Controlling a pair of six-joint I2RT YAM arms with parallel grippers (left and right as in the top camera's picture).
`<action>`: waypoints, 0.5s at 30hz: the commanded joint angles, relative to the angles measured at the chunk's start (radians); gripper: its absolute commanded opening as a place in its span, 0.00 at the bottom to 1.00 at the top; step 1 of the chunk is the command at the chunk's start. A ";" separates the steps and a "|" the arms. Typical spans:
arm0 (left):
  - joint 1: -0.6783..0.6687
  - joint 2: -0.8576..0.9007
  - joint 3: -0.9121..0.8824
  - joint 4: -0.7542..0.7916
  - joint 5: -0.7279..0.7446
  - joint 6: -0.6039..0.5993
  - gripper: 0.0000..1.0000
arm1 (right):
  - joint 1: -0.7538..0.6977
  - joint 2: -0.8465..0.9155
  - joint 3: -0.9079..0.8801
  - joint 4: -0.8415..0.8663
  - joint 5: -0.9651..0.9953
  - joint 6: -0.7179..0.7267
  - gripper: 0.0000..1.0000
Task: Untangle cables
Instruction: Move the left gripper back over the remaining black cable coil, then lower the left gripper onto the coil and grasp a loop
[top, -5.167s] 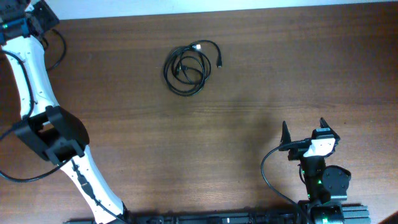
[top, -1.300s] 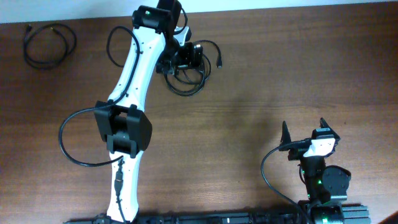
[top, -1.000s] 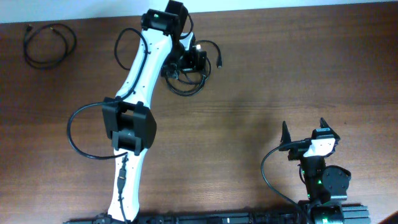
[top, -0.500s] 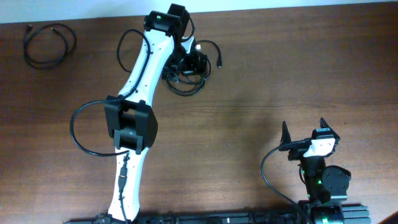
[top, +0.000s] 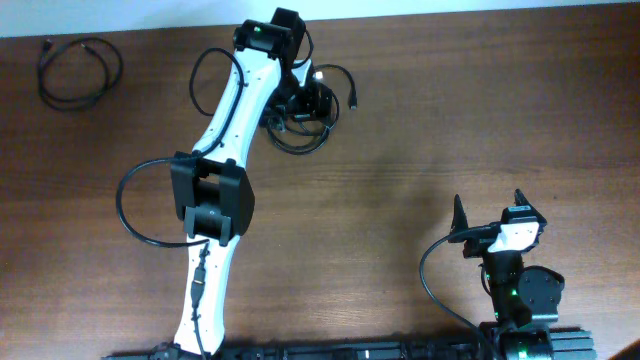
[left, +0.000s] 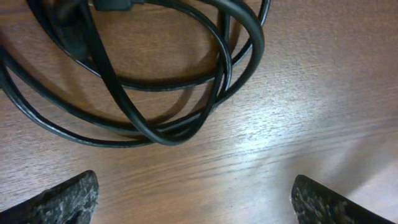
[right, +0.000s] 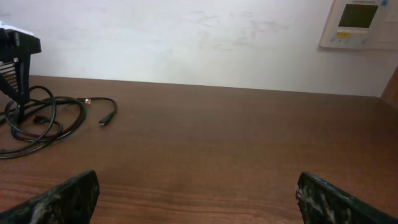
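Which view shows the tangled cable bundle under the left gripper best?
Left wrist: the bundle fills the frame, strand crossings clear. Overhead shows its overall shape, but the left gripper covers part. Right wrist shows it small, at a flat angle, cut by the frame's left edge.

Left arm (top: 235, 110) over cables (top: 300, 148), loose loop (top: 78, 72) apart

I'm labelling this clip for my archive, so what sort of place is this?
Likely an indoor lab or office: a wood-grain table, a plain white wall carrying a thermostat-like panel, and a white robot arm working over it.
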 joint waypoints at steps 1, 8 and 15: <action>-0.003 0.020 -0.001 0.003 -0.023 -0.010 0.99 | 0.007 -0.005 -0.005 -0.005 0.008 0.001 0.98; 0.011 0.020 -0.001 0.005 -0.175 -0.021 1.00 | 0.007 -0.005 -0.005 -0.005 0.008 0.001 0.98; 0.018 0.020 -0.001 0.014 -0.175 -0.032 0.99 | 0.007 -0.005 -0.005 -0.005 0.008 0.001 0.98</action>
